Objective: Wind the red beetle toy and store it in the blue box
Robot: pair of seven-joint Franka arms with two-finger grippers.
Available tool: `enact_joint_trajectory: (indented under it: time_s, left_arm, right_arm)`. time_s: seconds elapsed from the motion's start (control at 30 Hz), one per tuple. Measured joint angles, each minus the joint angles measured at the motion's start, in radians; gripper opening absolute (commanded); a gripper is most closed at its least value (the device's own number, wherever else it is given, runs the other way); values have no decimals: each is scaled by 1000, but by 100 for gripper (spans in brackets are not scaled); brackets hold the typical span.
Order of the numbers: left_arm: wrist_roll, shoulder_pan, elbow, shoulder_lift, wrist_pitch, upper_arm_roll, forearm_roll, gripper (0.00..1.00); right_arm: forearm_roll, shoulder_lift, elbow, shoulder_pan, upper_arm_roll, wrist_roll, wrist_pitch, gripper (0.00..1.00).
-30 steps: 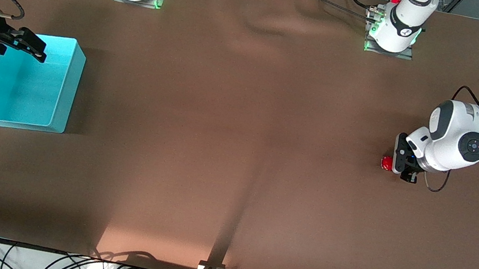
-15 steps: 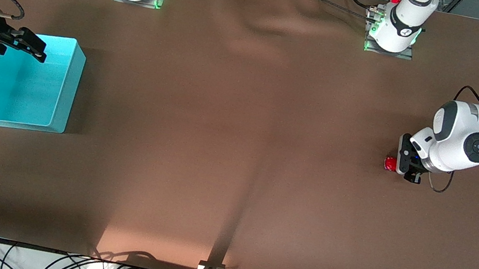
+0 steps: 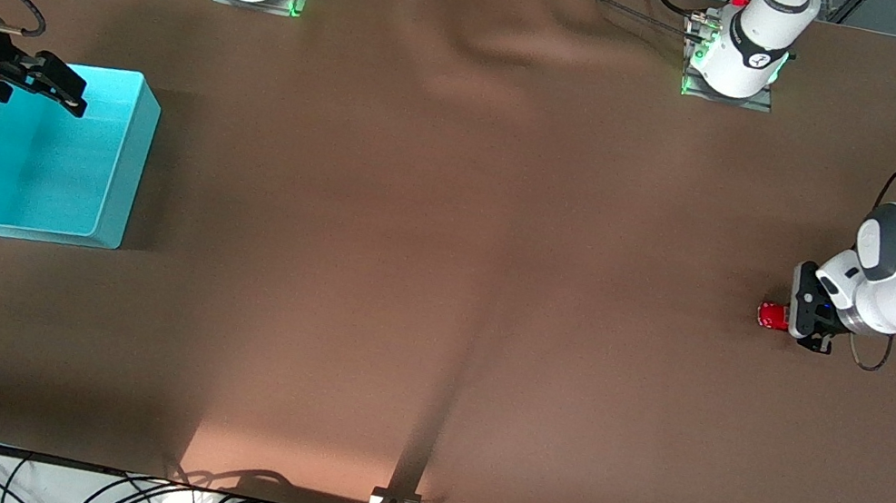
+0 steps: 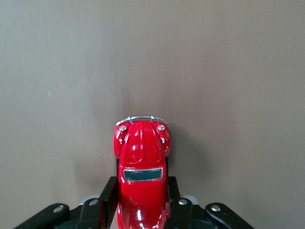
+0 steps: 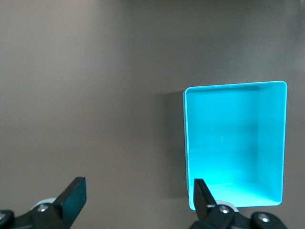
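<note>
Left wrist view gives me the closest look: the beetle (image 4: pixel 142 179) sits clamped between my left gripper's (image 4: pixel 142 210) fingers (image 4: pixel 108 198), which pinch its flanks near the rear. Its long axis runs straight out from the claw, chrome bumper pointing away, nose toward the top of that frame. The wheels look down on the brown table (image 4: pixel 228 71), though I cannot tell for sure whether they press on it.

Front view, right of the frame at mid-height: the beetle (image 3: pixel 772 315) pokes out of the left gripper (image 3: pixel 796 315) toward frame centre, so its nose faces the right arm's end of the table. That is the relation I am flying on. If I am winding by drag-back, I judge the pull must go along that axis, toward the left arm's end, with the wheels held down.

The box (image 3: pixel 51 149) is at the left of the frame, well apart from the toy, nearly the whole table between them. My right gripper (image 3: pixel 40 83) hangs over its upper edge, jaws spread wide and empty; that arm waits. Right wrist view confirms it: the box (image 5: pixel 234 143) lies open and bare inside, at the right of that frame, with the right gripper's fingers (image 5: pixel 74 193) parted at the bottom.

The right arm is far nearer the box; the left alone has the toy. My guess is the toy must travel nose-first toward the box.
</note>
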Motion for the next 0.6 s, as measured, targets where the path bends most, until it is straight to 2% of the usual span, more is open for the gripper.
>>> enact_joint_trajectory:
  time_s: [0.2,0.6]
  left_arm:
    - [59,46,41,24,-10,0,0,14]
    - [67,50,55,30,-21,0,0,15]
  right_arm:
    - [0,0,0,0,0,0,0,100]
    - [0,0,0,0,0,0,0,100]
